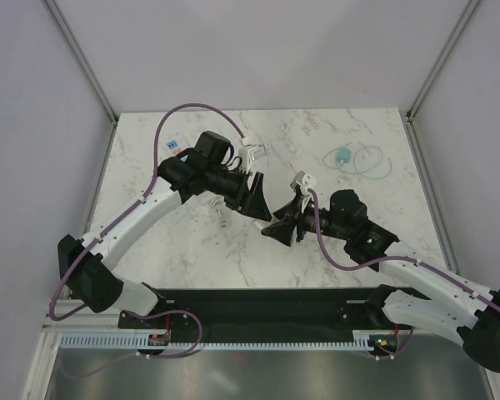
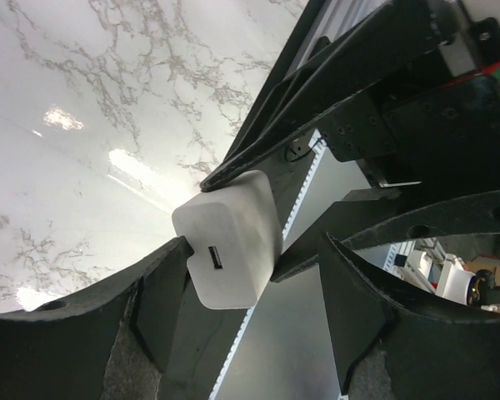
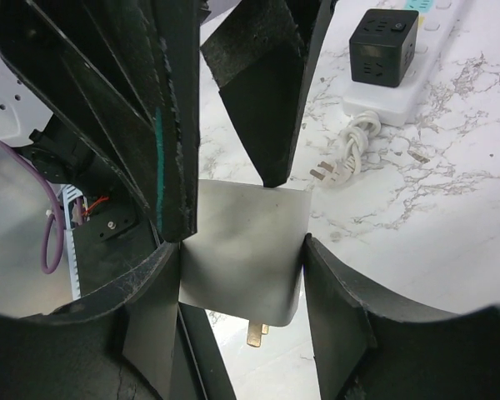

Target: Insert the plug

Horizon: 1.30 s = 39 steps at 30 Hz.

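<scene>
Right gripper [image 3: 243,267] is clamping the white USB charger [image 3: 237,221] by two opposite sides, with the metal prongs [image 3: 257,333] poking out at the end nearest the wrist camera. Left gripper [image 2: 254,243] is standing wide around the same charger. One finger [image 2: 160,292] is touching it and the other is sitting apart with a clear gap. Charger is hanging over the marble table [image 1: 200,254], well apart from the white power strip [image 3: 417,79]. Black cube adapter [image 3: 383,46] is sitting on the power strip. Coiled white cord [image 3: 356,137] is lying just beside the power strip.
</scene>
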Each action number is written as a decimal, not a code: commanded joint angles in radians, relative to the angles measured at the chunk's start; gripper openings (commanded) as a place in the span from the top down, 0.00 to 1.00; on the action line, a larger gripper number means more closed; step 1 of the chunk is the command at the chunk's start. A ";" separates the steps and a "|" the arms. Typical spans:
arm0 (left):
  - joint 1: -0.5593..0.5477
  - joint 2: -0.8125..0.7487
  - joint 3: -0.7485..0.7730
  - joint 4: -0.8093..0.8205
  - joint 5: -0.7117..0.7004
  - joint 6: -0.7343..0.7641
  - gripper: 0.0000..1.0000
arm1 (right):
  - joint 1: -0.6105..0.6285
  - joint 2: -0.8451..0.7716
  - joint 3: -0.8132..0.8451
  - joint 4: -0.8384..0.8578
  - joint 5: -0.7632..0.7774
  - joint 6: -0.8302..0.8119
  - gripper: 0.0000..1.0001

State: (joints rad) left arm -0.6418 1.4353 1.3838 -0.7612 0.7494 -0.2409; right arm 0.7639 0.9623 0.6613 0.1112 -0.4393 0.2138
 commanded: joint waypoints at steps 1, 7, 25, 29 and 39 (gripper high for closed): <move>-0.013 0.013 -0.020 -0.015 -0.051 0.040 0.28 | 0.006 -0.037 0.027 0.154 0.007 -0.008 1.00; -0.013 0.054 0.063 -0.062 -0.048 0.066 0.25 | 0.006 -0.025 0.058 0.131 0.005 -0.021 1.00; -0.006 0.071 0.061 -0.052 0.185 0.034 0.34 | 0.008 -0.076 -0.003 0.177 0.093 -0.051 1.00; -0.006 0.065 0.050 -0.052 0.191 0.032 0.56 | 0.008 -0.057 -0.002 0.189 0.105 -0.063 1.00; 0.033 0.086 0.182 -0.160 0.006 0.150 0.98 | 0.008 -0.076 -0.008 0.171 0.073 -0.027 0.27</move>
State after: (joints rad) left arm -0.6128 1.5196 1.4651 -0.8532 0.8188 -0.1898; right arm 0.7746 0.9108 0.6407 0.2230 -0.3679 0.1883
